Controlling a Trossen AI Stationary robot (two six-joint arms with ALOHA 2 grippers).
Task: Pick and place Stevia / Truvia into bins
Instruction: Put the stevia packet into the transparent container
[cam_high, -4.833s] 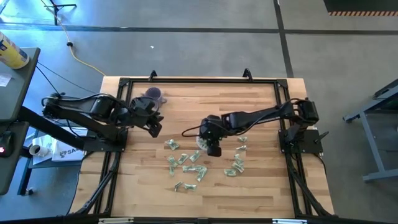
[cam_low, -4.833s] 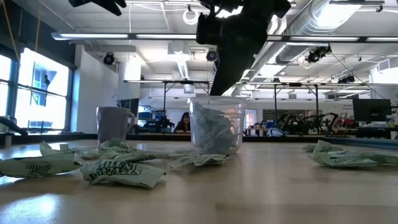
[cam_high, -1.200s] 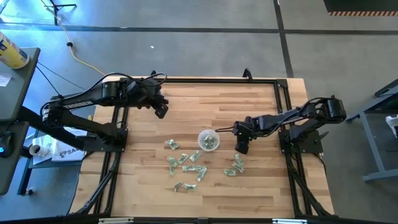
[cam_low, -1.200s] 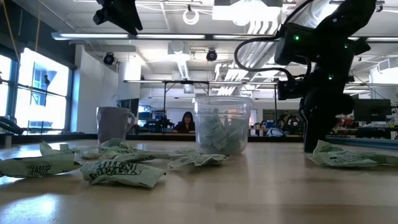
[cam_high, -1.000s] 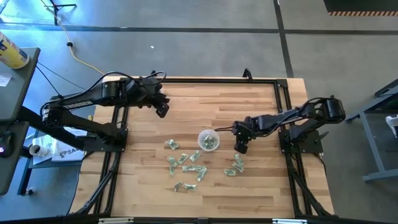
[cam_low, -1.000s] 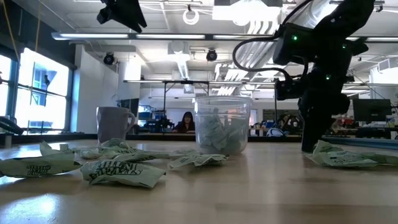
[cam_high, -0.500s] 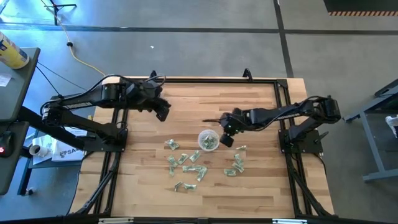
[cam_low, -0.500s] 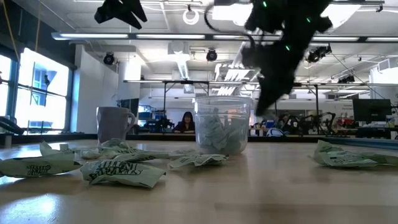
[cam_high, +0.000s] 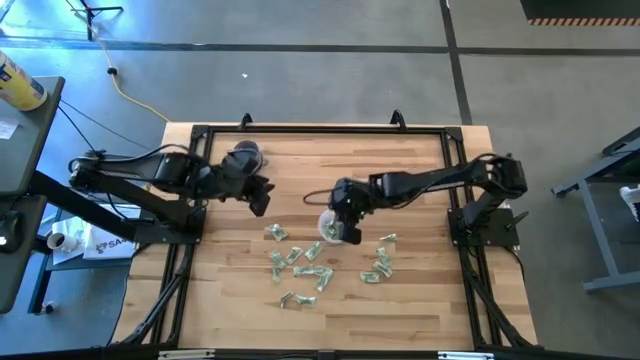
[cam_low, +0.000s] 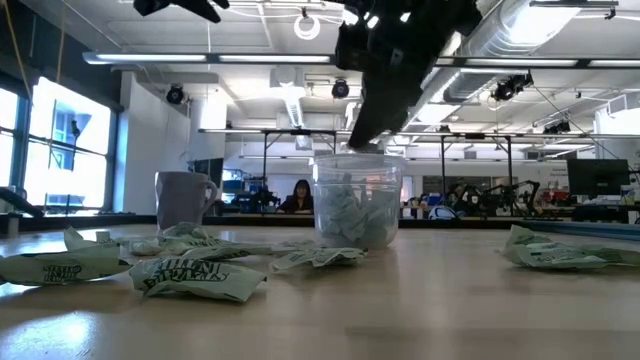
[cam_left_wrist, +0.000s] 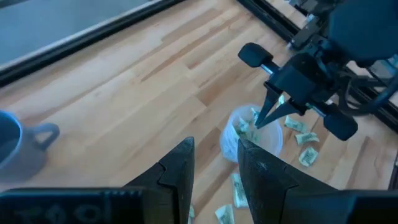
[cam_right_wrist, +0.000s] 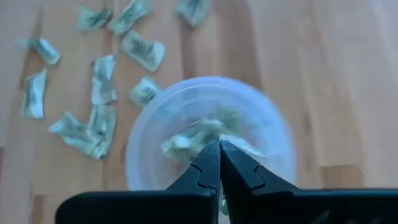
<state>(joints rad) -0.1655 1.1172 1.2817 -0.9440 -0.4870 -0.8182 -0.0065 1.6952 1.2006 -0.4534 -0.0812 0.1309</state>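
High view: right hand (cam_high: 349, 236) is back over the cup (cam_high: 330, 228), mid-bench. Right wrist view: fingers pinched shut on a sachet (cam_right_wrist: 186, 140) above the cup's mouth; drop looks next. Left hand (cam_high: 259, 198) waits half-open, w/ nothing in it.

The right gripper (cam_high: 345, 233) blocks the cup (cam_high: 331, 228) mouth; bare wood (cam_high: 420, 290) lies open.

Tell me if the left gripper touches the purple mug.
Apart. The left wrist view shows bare wood between the left gripper and the purple mug.
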